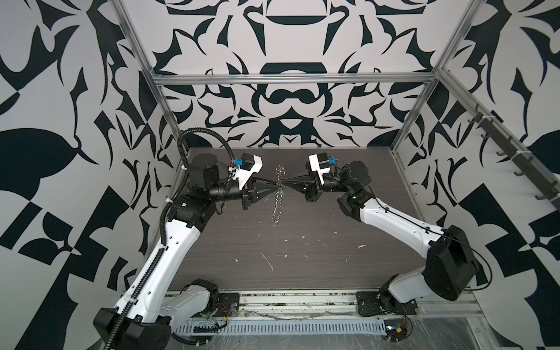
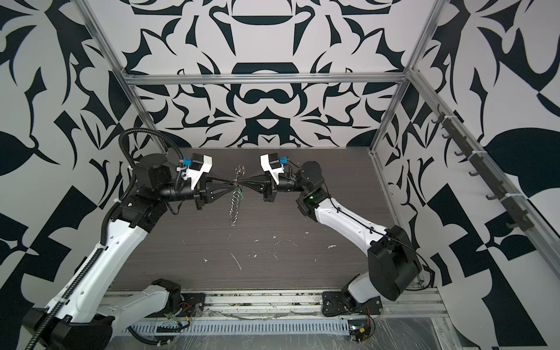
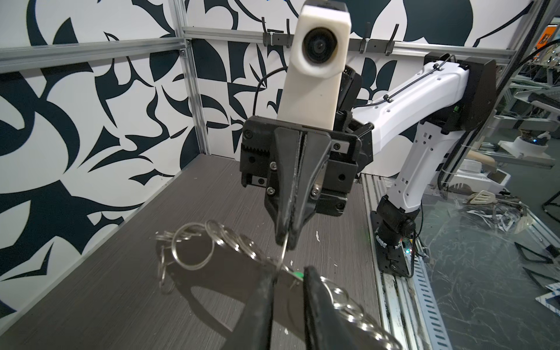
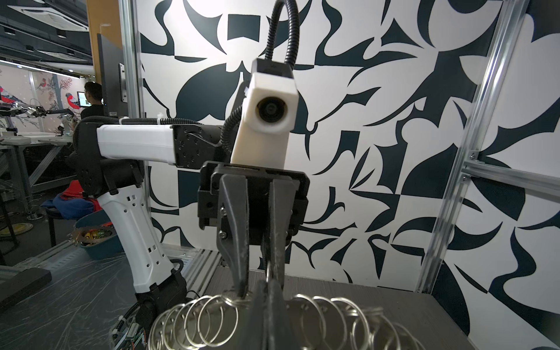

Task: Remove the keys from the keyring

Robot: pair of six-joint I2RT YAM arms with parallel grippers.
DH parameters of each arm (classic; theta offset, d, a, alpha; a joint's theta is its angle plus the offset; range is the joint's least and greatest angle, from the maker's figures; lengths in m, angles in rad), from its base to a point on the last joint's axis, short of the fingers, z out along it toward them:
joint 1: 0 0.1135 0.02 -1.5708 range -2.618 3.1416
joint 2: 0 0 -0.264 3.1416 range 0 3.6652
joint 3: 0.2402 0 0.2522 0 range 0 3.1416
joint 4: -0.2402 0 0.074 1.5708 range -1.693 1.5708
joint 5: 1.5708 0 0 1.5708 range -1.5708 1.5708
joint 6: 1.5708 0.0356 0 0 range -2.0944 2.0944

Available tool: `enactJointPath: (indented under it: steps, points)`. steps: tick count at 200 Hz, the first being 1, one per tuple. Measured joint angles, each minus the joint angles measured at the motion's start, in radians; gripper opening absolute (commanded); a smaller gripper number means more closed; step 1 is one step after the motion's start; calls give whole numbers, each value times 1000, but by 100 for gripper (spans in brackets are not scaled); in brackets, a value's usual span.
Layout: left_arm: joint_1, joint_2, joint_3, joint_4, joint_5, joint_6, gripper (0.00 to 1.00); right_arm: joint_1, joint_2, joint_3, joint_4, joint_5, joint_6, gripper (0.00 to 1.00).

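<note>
Two grippers meet nose to nose above the back of the table (image 1: 303, 257), and I am at the step of getting hold of the key (image 3: 298, 275). My right gripper (image 3: 287, 239) is pinched tight on the thin wire of the keyring (image 1: 276, 209). My left gripper (image 1: 274, 185) straddles that wire with a narrow gap between its fingers (image 3: 315, 303); I cannot tell whether it grips anything. The keyring hangs between them, its row of rings (image 4: 212, 321) running back to front, crosswise to both grippers. The key's green tag shows just beside the left fingers, seemingly lying along the row. Next, I judge, the left must clamp the tag and work it off along the wire while the right holds firm.
</note>
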Motion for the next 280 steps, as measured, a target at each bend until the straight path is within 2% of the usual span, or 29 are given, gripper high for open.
enactJointPath:
  steps: [122,180,212,268,280]
  points:
    - [0,10,0,21,6,-11,17,0,0,1,15,-17,24,0]
    - [0,10,0,39,11,-24,11,0,0,2,15,-27,25,0]
    - [0,10,0,43,16,-33,0,0,0,7,15,-30,28,0]
    - [0,11,0,45,24,-30,0,-1,5,14,13,-36,32,0]
    - [0,6,-2,49,22,-27,0,-1,5,14,14,-36,31,11]
